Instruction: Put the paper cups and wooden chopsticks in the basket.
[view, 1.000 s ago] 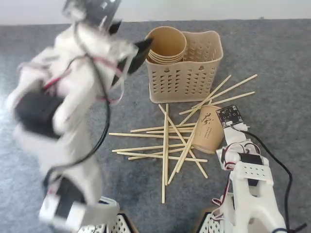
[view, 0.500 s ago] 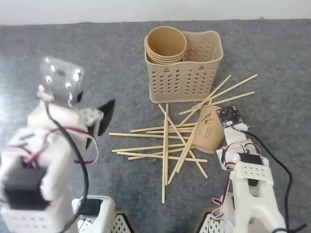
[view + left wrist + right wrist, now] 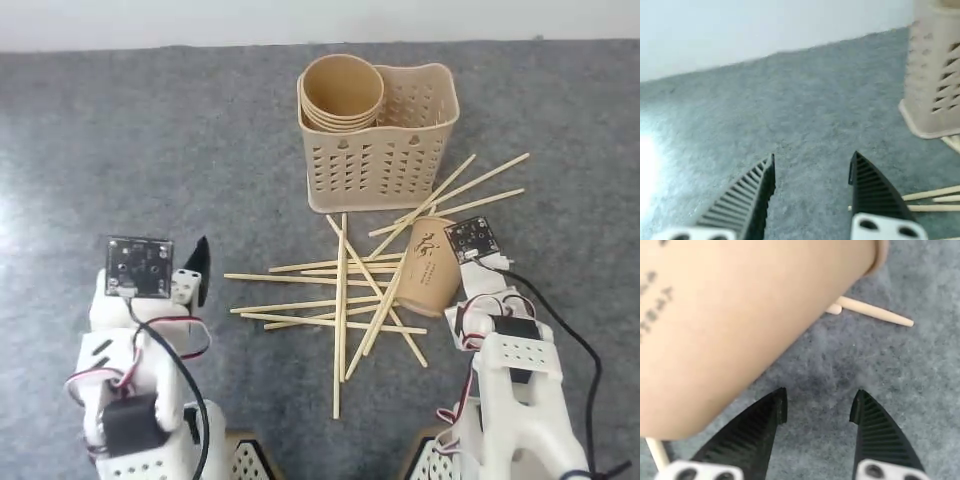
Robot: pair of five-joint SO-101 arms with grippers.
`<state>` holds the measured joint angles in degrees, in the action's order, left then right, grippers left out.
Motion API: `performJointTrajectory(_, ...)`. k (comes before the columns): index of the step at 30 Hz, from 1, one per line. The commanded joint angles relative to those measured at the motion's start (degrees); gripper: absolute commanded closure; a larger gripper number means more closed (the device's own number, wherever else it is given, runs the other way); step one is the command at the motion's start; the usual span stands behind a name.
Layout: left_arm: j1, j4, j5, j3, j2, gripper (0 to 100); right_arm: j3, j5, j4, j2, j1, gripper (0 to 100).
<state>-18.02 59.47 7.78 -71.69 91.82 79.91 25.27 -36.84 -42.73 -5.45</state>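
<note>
A beige slotted basket point(image 3: 420, 150) stands at the back of the grey mat with a stack of paper cups point(image 3: 342, 92) in its left half. One more paper cup point(image 3: 432, 266) lies on its side among several scattered wooden chopsticks point(image 3: 340, 300). My left gripper point(image 3: 812, 175) is open over bare mat, left of the chopsticks, with the basket point(image 3: 935, 80) ahead of it. My right gripper point(image 3: 817, 412) is open just beside the lying cup point(image 3: 740, 325), a chopstick tip point(image 3: 875, 312) past it.
Grey mat covers the table, with a white wall along the far edge. The left arm point(image 3: 140, 350) is at front left and the right arm point(image 3: 510, 370) at front right. Chopsticks fan from the basket's right corner point(image 3: 470, 195) toward the middle.
The left arm has swung back from beside the basket, down and toward the front left, and is still moving, well above the mat. The right arm, cups and chopsticks have not moved.
</note>
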Motion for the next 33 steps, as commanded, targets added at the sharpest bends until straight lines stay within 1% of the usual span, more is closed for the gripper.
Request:
performJointTrajectory(1,-1.3,-1.2,-0.9,-0.6,-0.4,77,-0.4,0.7,0.7,-1.1,0.0,77.9)
performJointTrajectory(3,-0.2,-1.4,-3.2,-2.3,-0.5,77,-0.4,0.7,0.7,-1.1,0.0,77.9)
performJointTrajectory(7,3.5,-5.1,-12.3,-8.1,-0.5,77,-0.4,0.7,0.7,-1.1,0.0,77.9)
performJointTrajectory(10,4.0,-8.3,-14.2,-12.4,-0.5,77,-0.4,0.7,0.7,-1.1,0.0,77.9)
performJointTrajectory(14,4.9,-12.1,-14.2,-20.9,-0.4,77,-0.4,0.7,0.8,-1.1,0.0,77.9)
performJointTrajectory(17,6.0,-14.2,-14.1,-22.6,-0.4,77,-0.4,0.7,0.8,-1.1,0.1,77.9)
performJointTrajectory(23,7.5,-14.2,-13.3,-24.6,-0.4,77,-0.4,0.6,0.8,-1.1,0.3,77.8)
performJointTrajectory(26,8.5,-14.0,-7.6,-25.1,-0.4,77,-0.4,0.6,0.8,-1.1,0.4,77.9)
performJointTrajectory(29,10.2,-8.8,-5.5,-25.0,-0.4,77,-0.3,0.7,0.7,-1.1,0.4,77.9)
performJointTrajectory(33,8.2,-11.1,-5.5,-25.1,-0.5,77,-0.9,0.7,-0.4,-1.2,0.1,77.9)
